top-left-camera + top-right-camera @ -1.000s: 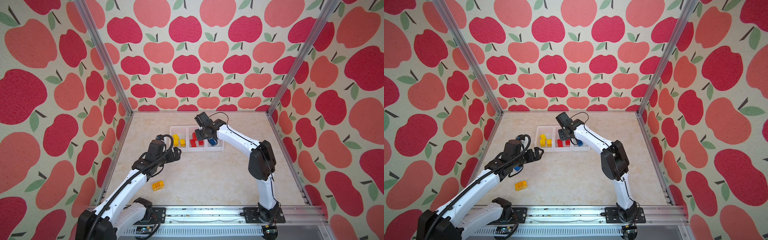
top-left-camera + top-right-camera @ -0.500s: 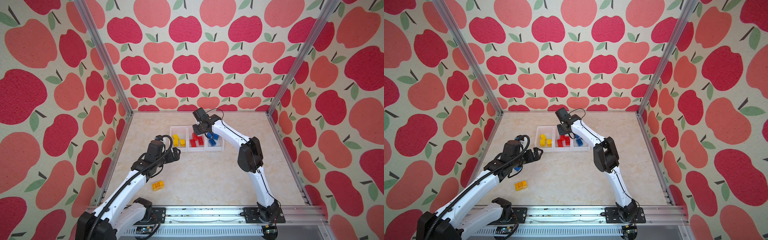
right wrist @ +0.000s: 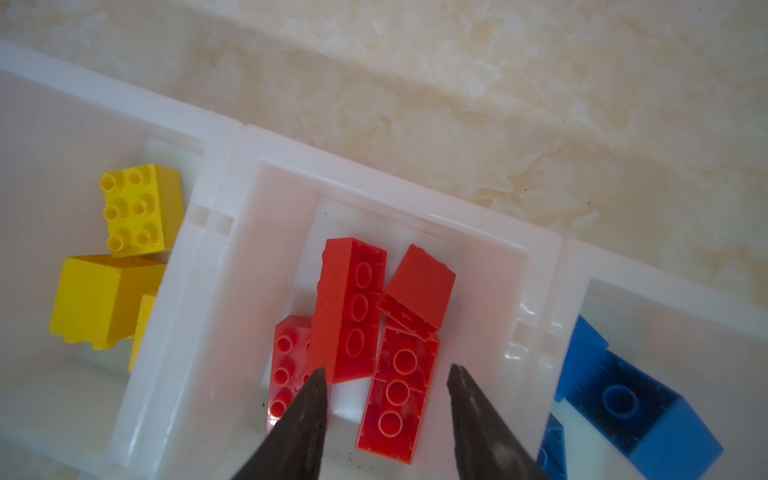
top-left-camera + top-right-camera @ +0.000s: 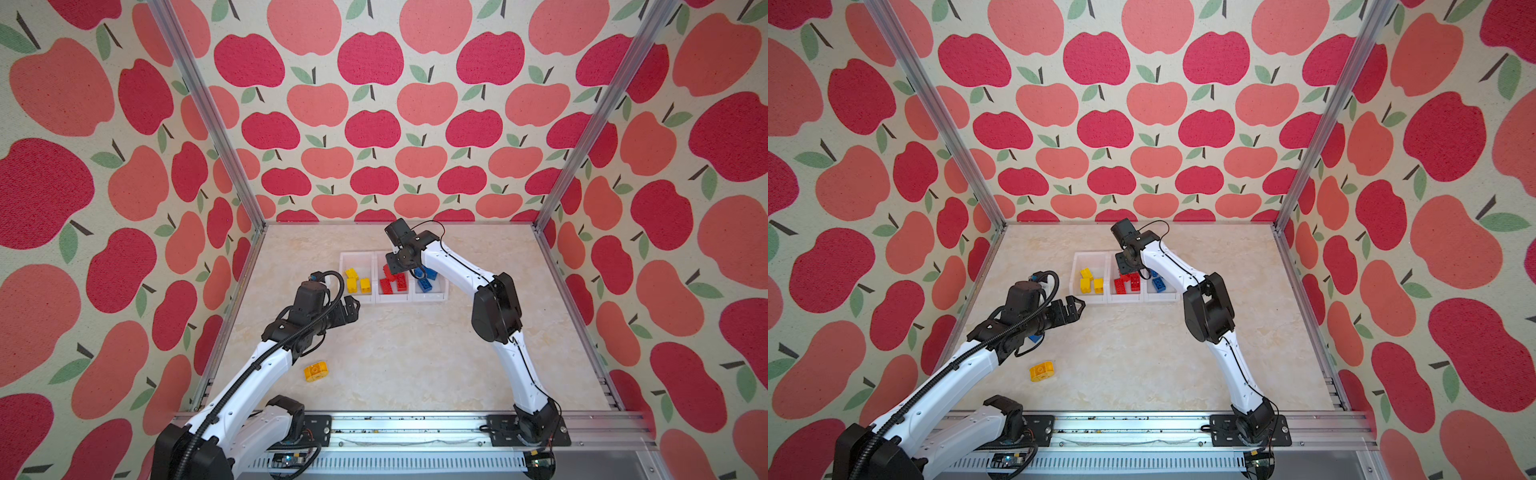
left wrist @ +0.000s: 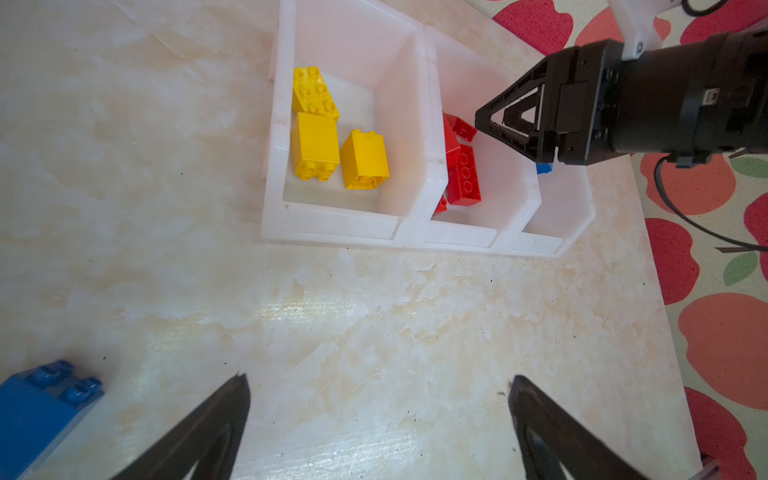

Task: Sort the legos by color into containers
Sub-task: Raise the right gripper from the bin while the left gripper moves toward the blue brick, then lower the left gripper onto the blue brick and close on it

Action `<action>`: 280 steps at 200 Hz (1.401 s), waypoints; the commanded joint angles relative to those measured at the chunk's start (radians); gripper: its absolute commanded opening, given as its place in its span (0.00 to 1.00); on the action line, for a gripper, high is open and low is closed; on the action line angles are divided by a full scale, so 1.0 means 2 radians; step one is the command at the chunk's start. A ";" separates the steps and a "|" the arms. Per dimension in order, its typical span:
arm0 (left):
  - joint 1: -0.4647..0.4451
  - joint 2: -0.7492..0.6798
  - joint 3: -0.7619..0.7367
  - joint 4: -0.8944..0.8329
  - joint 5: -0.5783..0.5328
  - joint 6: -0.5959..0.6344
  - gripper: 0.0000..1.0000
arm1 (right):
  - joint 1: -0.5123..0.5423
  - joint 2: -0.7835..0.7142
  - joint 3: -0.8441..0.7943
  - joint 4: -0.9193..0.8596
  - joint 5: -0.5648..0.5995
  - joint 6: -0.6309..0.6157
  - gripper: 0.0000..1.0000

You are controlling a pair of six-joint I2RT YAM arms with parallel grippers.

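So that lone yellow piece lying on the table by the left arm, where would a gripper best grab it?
Probably from straight above, jaws across the rounded yellow piece on its two long, flatter sides; its ends look curved and might slip. It lies low on the table, nothing touching it, nearest the open left gripper.

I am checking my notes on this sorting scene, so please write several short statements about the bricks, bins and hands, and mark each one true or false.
1. The middle bin holds red bricks. True.
2. The left hand grips a brick. False: it is open and empty, above the table.
3. A yellow brick lies loose on the table. True.
4. The right hand hovers over the bin with yellow pieces. False: it is over the middle bin, open.
5. Every blue piece is inside a bin. False: one blue brick lies on the table.
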 commanded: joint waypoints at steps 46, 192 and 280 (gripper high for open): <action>0.004 -0.007 0.011 -0.039 -0.028 -0.007 0.99 | -0.003 -0.030 -0.009 -0.010 -0.010 -0.002 0.51; 0.042 0.023 0.075 -0.169 -0.114 -0.059 0.99 | 0.029 -0.267 -0.281 0.051 -0.026 0.040 0.74; 0.120 0.096 0.101 -0.210 -0.106 -0.057 0.98 | 0.045 -0.385 -0.424 0.059 -0.035 0.086 0.80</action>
